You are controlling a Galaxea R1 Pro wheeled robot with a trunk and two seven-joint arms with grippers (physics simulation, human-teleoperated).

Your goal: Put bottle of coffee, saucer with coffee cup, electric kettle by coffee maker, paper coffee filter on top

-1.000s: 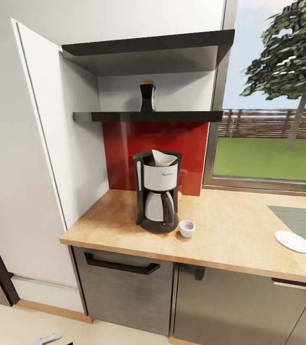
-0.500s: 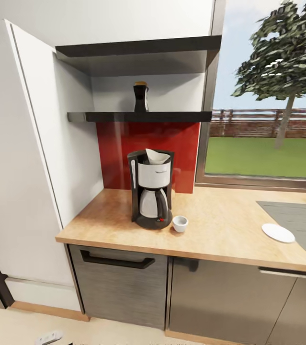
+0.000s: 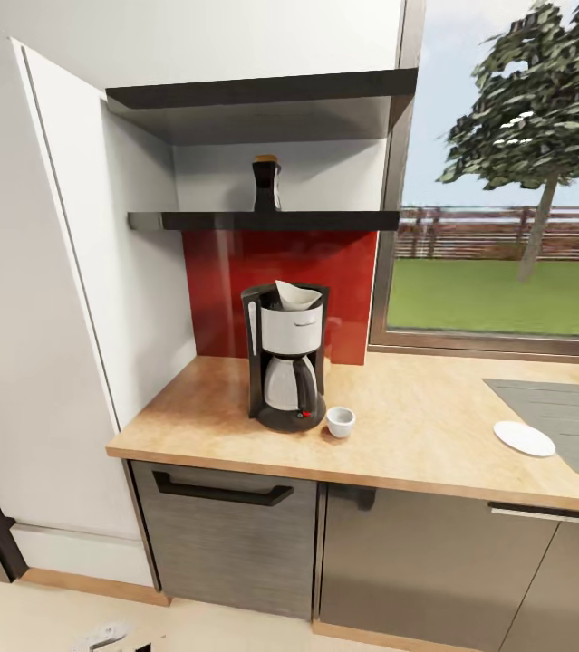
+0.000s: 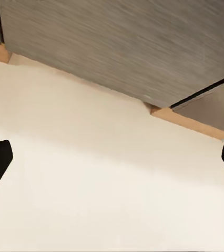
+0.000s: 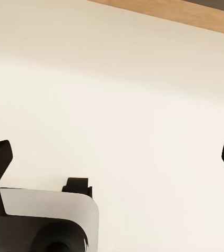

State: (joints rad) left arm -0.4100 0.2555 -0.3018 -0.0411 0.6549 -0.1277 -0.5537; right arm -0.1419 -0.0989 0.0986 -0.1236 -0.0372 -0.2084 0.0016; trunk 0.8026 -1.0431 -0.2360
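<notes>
Both hands, left hand [image 4: 112,163] and right hand [image 5: 112,155], spread empty; coffee cup [image 3: 341,421] beside coffee maker [image 3: 285,358].

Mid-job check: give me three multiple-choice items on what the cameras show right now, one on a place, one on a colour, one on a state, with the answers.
1. Where is the bottle of coffee?
A. on the kitchen shelf
B. on the kitchen countertop
C. in the sink

2. What colour is the wall panel behind the coffee maker?
A. blue
B. red
C. green

3. How does the coffee cup stand to the saucer?
A. on it
B. under it
C. apart from it, beside the coffee maker

Answers:
1 A, the jar stands on the dark board above the machine.
2 B, the panel below the shelf is red.
3 C, the cup sits by the machine's base while the saucer lies far off by the sink.
</notes>
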